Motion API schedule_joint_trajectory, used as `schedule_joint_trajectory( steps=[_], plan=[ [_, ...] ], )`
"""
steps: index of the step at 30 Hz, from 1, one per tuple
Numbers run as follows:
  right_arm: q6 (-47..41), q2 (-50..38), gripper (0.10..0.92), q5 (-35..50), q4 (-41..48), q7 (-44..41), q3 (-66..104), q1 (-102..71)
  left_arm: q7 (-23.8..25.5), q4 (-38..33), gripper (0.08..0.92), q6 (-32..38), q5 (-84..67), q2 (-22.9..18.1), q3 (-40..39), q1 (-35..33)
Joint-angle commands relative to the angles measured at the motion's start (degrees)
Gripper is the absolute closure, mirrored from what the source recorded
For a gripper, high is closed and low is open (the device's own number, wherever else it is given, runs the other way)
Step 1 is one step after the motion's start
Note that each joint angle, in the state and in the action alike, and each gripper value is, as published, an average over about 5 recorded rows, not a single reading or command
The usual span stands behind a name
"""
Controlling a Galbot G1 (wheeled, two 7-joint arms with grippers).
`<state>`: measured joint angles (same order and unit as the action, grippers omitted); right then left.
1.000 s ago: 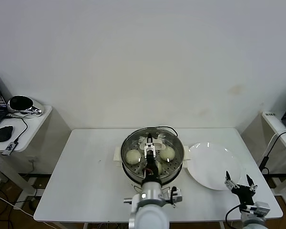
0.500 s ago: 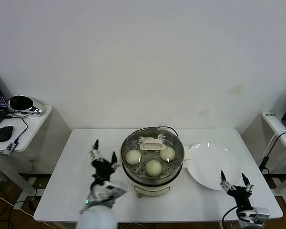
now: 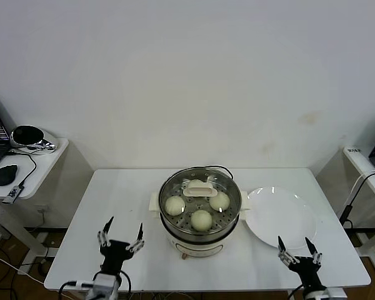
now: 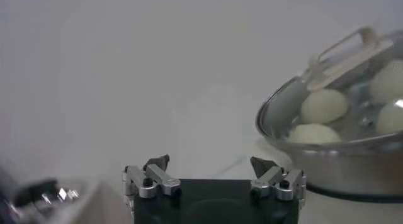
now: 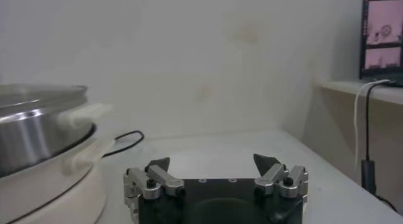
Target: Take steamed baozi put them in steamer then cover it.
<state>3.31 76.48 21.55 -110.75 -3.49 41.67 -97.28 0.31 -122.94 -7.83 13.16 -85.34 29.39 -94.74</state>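
Observation:
The steamer (image 3: pixel 173 232) stands mid-table on its cream pot base (image 3: pixel 197 249). The glass cover (image 3: pixel 199 189) rests on it, handle at its centre. Four baozi (image 3: pixel 174 205) show through the glass. My left gripper (image 3: pixel 124 229) is open and holds nothing, at the table's front edge left of the pot. My right gripper (image 3: pixel 294 245) is open and holds nothing, at the front edge near the plate. In the left wrist view the steamer shows at the right (image 4: pixel 352 165), with the cover (image 4: pixel 343 55) and the baozi (image 4: pixel 324 106). In the right wrist view the right gripper (image 5: pixel 213 161) sits beside the steamer (image 5: pixel 34 128).
A white plate (image 3: pixel 281 216) with nothing on it lies right of the pot. A black cable (image 5: pixel 123 143) runs behind the pot. A side table (image 3: pixel 40 165) with a laptop and mouse stands at the left; a shelf (image 3: pixel 362 164) and a monitor (image 5: pixel 383 36) are at the right.
My left arm has pulled back from over the covered steamer to the table's front left. My right gripper has drawn back a little toward the front edge. The cover stays on the steamer.

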Motion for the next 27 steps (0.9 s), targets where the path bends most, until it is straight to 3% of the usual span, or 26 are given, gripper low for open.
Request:
schedule_joint_trajectory(
  steps=[1, 27],
  plan=[
    [1.83, -0.19, 0.203, -0.59, 0.30, 0.88, -2.71, -2.59, -1.18, 2.45, 0.177, 8.53, -10.14, -0.75, 5.25, -7.63],
    [-0.99, -1.15, 0.203, -1.69, 0.30, 1.97, -3.54, -1.69, 0.84, -2.79, 0.177, 2.36, -9.06, -1.30, 4.90, -12.58]
  ],
)
